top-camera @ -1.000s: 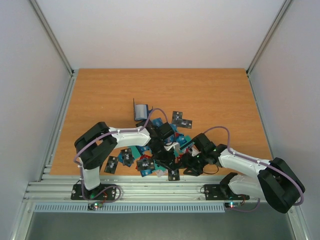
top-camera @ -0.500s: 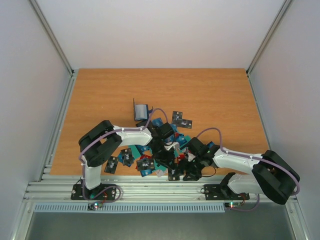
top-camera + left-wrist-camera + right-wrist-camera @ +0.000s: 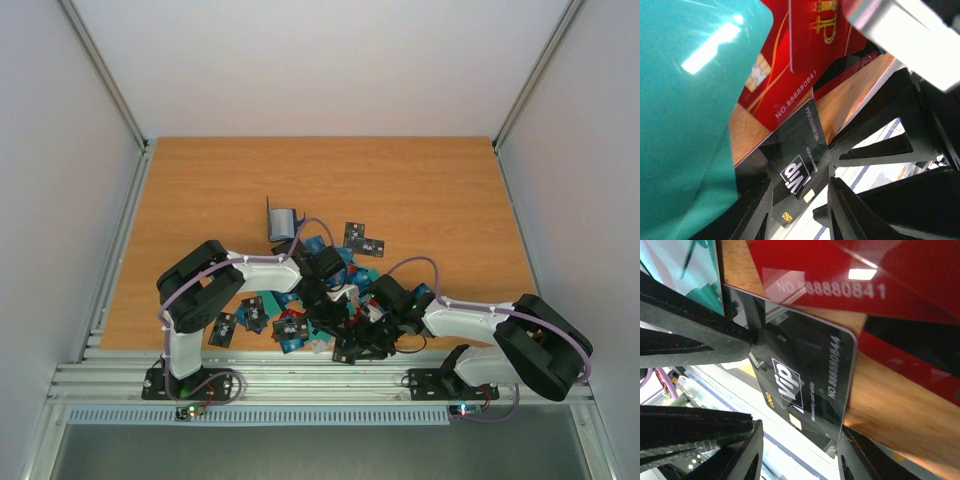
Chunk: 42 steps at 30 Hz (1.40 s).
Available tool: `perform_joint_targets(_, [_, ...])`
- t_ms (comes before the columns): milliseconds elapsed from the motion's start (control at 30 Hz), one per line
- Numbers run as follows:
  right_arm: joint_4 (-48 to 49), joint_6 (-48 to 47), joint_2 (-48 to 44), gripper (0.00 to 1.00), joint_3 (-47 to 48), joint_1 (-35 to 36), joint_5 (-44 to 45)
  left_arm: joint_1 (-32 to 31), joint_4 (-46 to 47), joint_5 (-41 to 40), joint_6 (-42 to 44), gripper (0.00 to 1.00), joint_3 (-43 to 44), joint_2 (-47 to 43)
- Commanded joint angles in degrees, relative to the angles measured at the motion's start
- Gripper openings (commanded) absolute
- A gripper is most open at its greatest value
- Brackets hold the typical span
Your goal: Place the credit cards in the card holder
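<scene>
L claw [image 3: 800, 200] is open over glossy black rect. card [image 3: 797, 145], R claw [image 3: 801, 447] straddles it, grip unclear.

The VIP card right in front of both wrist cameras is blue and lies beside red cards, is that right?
Not blue: the VIP card is black, as the right wrist view shows. It does lie beside red cards.
</scene>
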Motion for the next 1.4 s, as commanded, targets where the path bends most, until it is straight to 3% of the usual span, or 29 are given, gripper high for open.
perform_joint_targets(0, [8.2, 1.9, 3.4, 0.37, -2.1, -0.1, 4.2, -0.5, 0.6, -3.9, 0.9, 0.34, -3.1, 3.1])
perform_joint_targets(633, [12.4, 6.3, 1.3, 0.01, -2.7, -0.1, 4.9, 0.3, 3.0, -0.7, -1.5, 0.34, -5.8, -0.2])
perform_joint_targets(967, [3.4, 5.8, -2.1, 0.01, 1.0, -0.1, 6.2, 1.6, -3.2, -1.7, -2.1, 0.35, -1.0, -8.4])
perform_joint_targets(1367, [-16.7, 1.9, -9.8, 0.01, 7.2, -0.2, 9.5, 3.7, -8.4, -5.4, -2.7, 0.38, 3.1, -16.3])
